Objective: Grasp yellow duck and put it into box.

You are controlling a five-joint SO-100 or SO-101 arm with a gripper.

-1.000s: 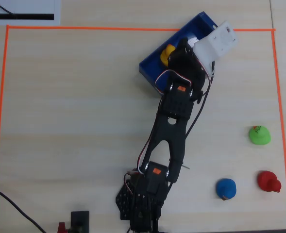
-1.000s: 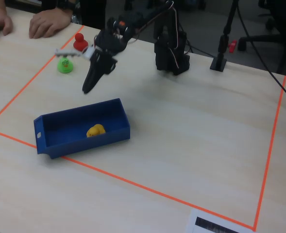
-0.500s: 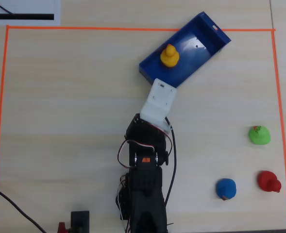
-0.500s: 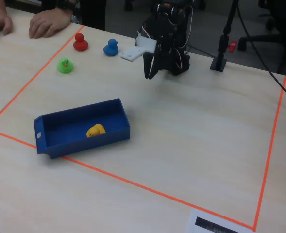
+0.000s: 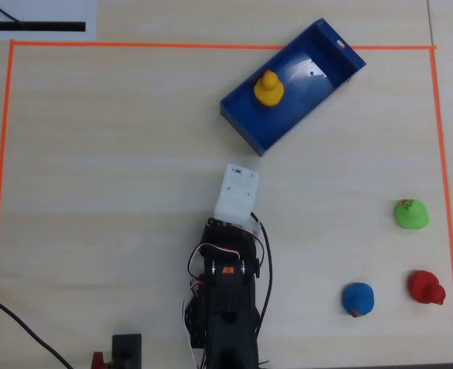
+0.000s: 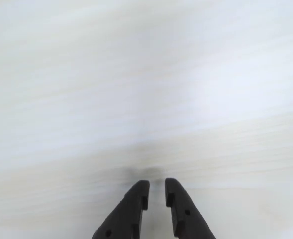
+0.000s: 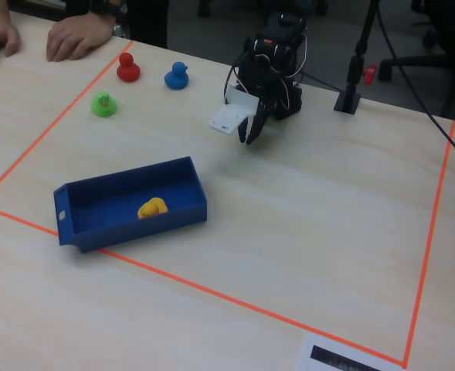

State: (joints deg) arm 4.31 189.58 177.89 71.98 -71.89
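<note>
Well beyond the end effector (image 6: 156,185), up and to the right of it in the overhead view, the small yellow rubber duck (image 5: 269,89) sat inside the long blue plastic box (image 5: 245,118) with low walls, resting on the glossy floor near the middle and seemingly upright. The end effector itself was empty, its two dark fingers (image 6: 135,195) drawn nearly together with only a narrow slit between them, hovering over bare pale wooden tabletop (image 6: 146,99) with nothing near the tips. Judged from this, the placing looked done and only the retreat remained. The green duck (image 5: 411,213), blue duck (image 5: 358,298) and red duck (image 5: 425,287) lay far off to the right of the end effector in the overhead view, well clear of it. The likeliest trouble from here was a careless swing of the arm toward the box: clipping its near wall could shove the light tray across the tabletop or tip the duck out.
</note>
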